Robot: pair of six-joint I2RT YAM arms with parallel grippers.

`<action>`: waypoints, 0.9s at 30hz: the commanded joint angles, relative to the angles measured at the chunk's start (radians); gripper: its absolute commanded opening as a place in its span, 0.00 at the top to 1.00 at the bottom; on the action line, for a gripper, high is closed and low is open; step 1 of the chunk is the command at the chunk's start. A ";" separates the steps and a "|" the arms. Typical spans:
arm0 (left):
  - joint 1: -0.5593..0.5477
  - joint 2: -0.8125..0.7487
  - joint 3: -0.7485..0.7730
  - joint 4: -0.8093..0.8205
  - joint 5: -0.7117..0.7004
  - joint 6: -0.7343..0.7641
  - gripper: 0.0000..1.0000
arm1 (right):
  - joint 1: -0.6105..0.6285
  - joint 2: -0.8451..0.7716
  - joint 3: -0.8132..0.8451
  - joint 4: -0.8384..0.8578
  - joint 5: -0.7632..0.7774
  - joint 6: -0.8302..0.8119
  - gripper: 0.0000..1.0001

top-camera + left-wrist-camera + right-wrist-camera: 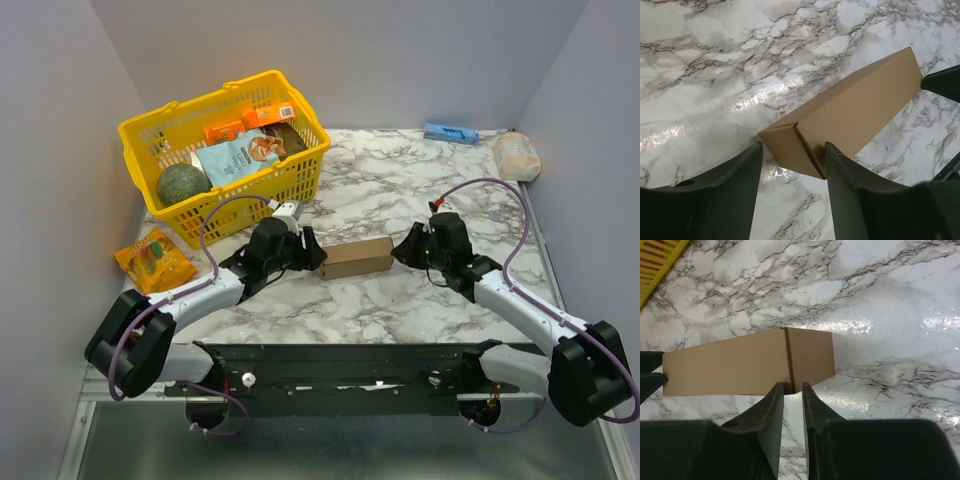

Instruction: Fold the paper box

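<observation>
A white marble-patterned tabletop [380, 190] with grey veins, glossy enough to throw glare, carries a yellow plastic lattice basket [245, 195] at the back left. At the middle of the tabletop lies the paper box [357, 257]: a plain brown, matte cardboard carton, long and rectangular with crisp edges. It appears already closed up, with a fold seam near each end. Its long axis runs left to right, straight between the two arms, so each hand faces one short end and neither is clearly nearer. The left hand [312, 252] is at the box's left end with its dark fingers [735, 185] spread wide. That end cap sits between them, close against the right finger and apart from the other. The right hand [402, 248] meets the opposite end with its fingers [771, 420] drawn nearly together. Only a narrow slit shows between them, and their tips sit at the box's edge by the seam. Whether they pinch any cardboard cannot be told.
</observation>
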 commanded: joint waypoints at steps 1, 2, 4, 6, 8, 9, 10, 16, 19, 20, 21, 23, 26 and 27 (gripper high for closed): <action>-0.005 -0.036 -0.007 -0.124 -0.038 -0.041 0.33 | -0.001 0.020 -0.037 -0.098 -0.008 -0.015 0.73; -0.004 -0.039 -0.011 -0.124 -0.036 -0.047 0.33 | -0.001 0.020 -0.037 -0.097 -0.008 -0.015 0.73; -0.003 -0.045 -0.025 -0.115 -0.030 -0.058 0.34 | -0.001 0.017 -0.037 -0.098 -0.008 -0.015 0.73; -0.003 -0.053 -0.045 -0.092 -0.015 -0.078 0.34 | -0.001 0.014 -0.036 -0.098 -0.008 -0.015 0.73; -0.003 -0.061 -0.060 -0.068 0.002 -0.095 0.34 | -0.001 0.011 -0.034 -0.098 -0.006 -0.015 0.73; -0.003 -0.065 -0.075 -0.034 0.017 -0.105 0.35 | 0.001 0.009 -0.036 -0.098 -0.005 -0.015 0.73; -0.003 -0.064 -0.082 -0.022 0.036 -0.109 0.36 | -0.001 0.009 -0.036 -0.098 -0.005 -0.014 0.73; -0.005 -0.001 -0.114 0.017 0.102 -0.069 0.46 | -0.001 0.009 -0.033 -0.098 0.002 -0.015 0.72; -0.010 0.019 -0.099 -0.021 0.125 -0.011 0.51 | -0.001 0.006 -0.033 -0.101 0.008 -0.015 0.72; -0.011 0.021 -0.091 -0.043 0.116 0.005 0.52 | -0.001 0.005 -0.031 -0.101 0.011 -0.015 0.72; -0.016 0.024 -0.074 -0.090 0.107 0.026 0.52 | -0.001 0.003 -0.031 -0.101 0.014 -0.015 0.72; -0.046 0.025 -0.054 -0.143 0.068 0.081 0.52 | -0.001 0.002 -0.031 -0.101 0.017 -0.015 0.72; -0.088 0.037 -0.033 -0.215 -0.019 0.127 0.52 | -0.001 0.005 -0.028 -0.103 0.020 -0.015 0.72; -0.094 0.048 -0.033 -0.251 -0.053 0.132 0.52 | -0.001 0.006 -0.027 -0.101 0.021 -0.014 0.72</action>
